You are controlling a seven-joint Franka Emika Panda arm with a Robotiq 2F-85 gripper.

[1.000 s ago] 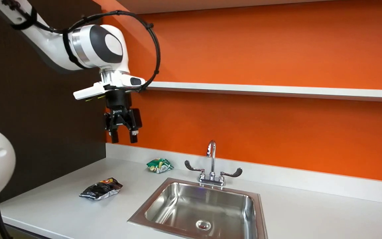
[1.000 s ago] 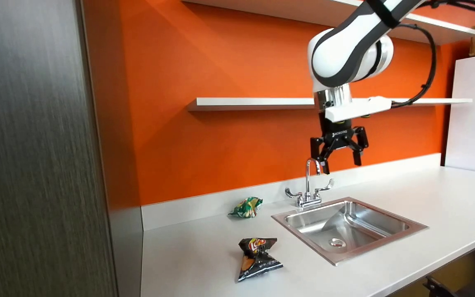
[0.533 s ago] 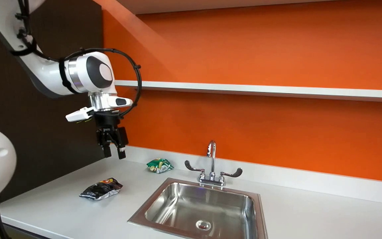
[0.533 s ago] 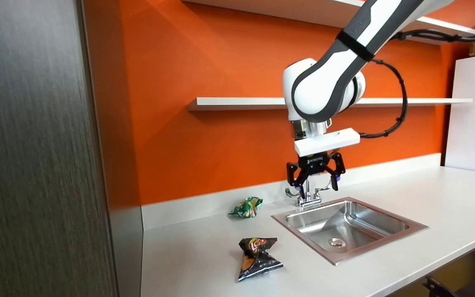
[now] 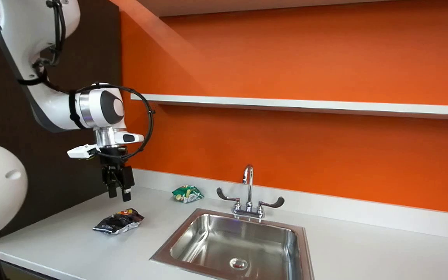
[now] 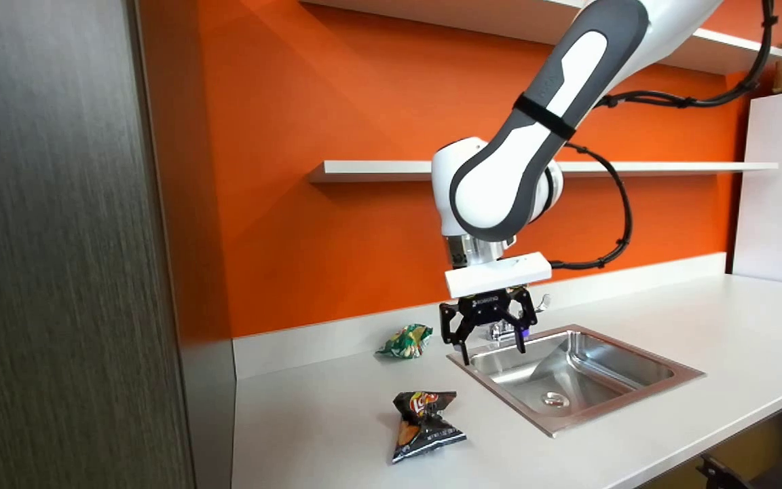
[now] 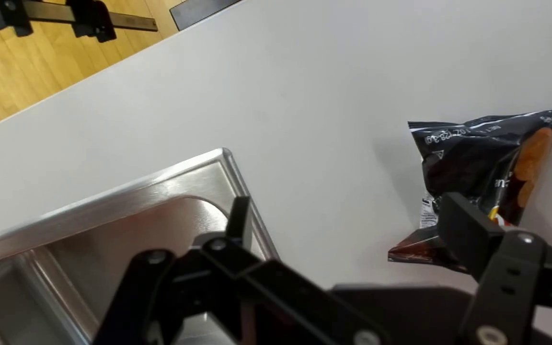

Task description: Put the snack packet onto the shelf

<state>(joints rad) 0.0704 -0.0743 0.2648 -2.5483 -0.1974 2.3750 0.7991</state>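
Observation:
The snack packet is a black bag with an orange-yellow patch; it lies on the white counter in both exterior views [image 5: 119, 222] [image 6: 425, 424]. It also shows at the right of the wrist view [image 7: 472, 158], partly hidden behind one finger. The shelf is a long white board on the orange wall in both exterior views [image 5: 286, 103] [image 6: 377, 168]. My gripper [image 5: 119, 195] is open and empty, pointing down above the counter. In an exterior view the gripper [image 6: 493, 353] appears in front of the sink's back corner. In the wrist view its fingers [image 7: 350, 213] stand wide apart.
A small green packet [image 5: 187, 193] lies against the backsplash. A steel sink [image 6: 503, 398] with a faucet [image 5: 249, 190] is set in the counter. A dark panel [image 6: 58, 238] stands at one end. Another white shelf [image 6: 737, 44] hangs higher up.
The arm has come down from near shelf height toward the counter, moving left in both exterior views, closer to the black packet. The gripper stays open. Both packets have not moved.

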